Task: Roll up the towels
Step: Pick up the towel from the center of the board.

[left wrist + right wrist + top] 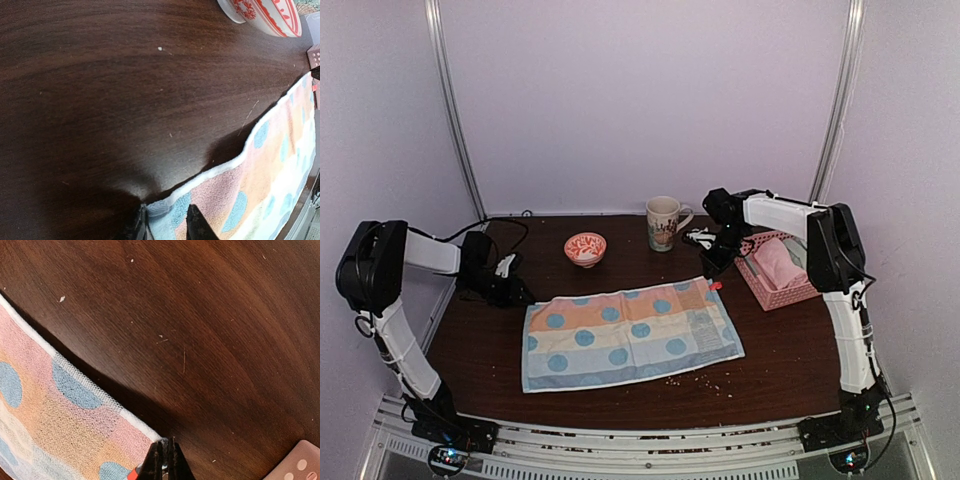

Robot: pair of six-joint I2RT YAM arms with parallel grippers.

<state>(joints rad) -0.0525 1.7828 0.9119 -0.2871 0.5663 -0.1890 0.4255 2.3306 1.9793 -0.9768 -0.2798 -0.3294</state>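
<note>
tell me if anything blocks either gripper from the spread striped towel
Nothing visible does. The right gripper already pinches a far corner of the striped towel, and the left gripper is still part open around the other. The bowl and mug stand farther back, apart from it.

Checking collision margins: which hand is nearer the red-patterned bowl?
Left. The left hand is at the striped towel's far-left corner, just left of the bowl. The right hand holds the far-right corner, farther away, beyond the mug.
</note>
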